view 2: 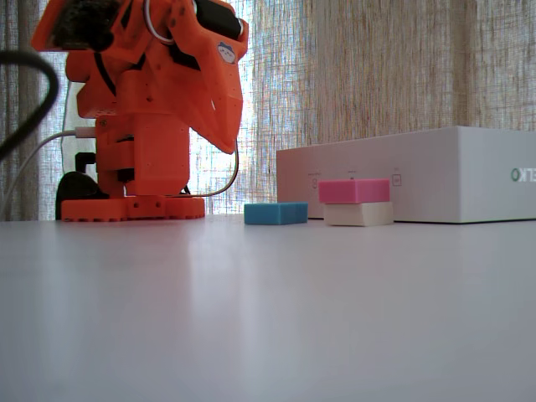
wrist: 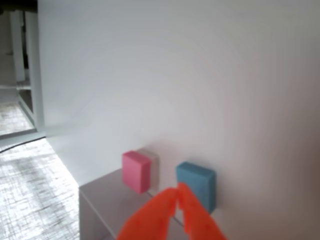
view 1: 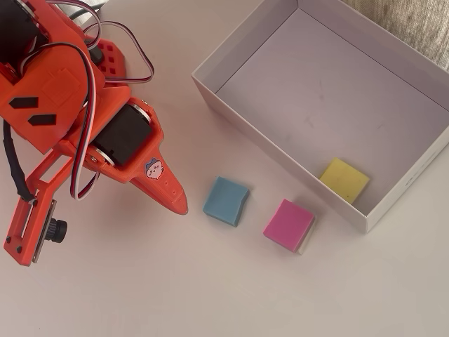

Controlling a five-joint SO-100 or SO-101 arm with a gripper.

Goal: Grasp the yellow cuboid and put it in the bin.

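Yellow cuboid (view 1: 344, 180): we log it flat inside the bin (view 1: 245, 116), task seemingly done, hence our gripper (view 1: 184, 204) parked narrow and empty.

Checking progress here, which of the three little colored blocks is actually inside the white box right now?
The yellow cuboid. It lies on the floor of the bin, in its near corner in the overhead view. The blue block and pink block sit outside, the blue one on the table and the pink one on top of a white block.

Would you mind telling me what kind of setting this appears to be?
Probably a home or hobby tabletop by a window: a plain white table, woven beige curtains with daylight behind, and a 3D-printed orange robot arm beside a white cardboard box.
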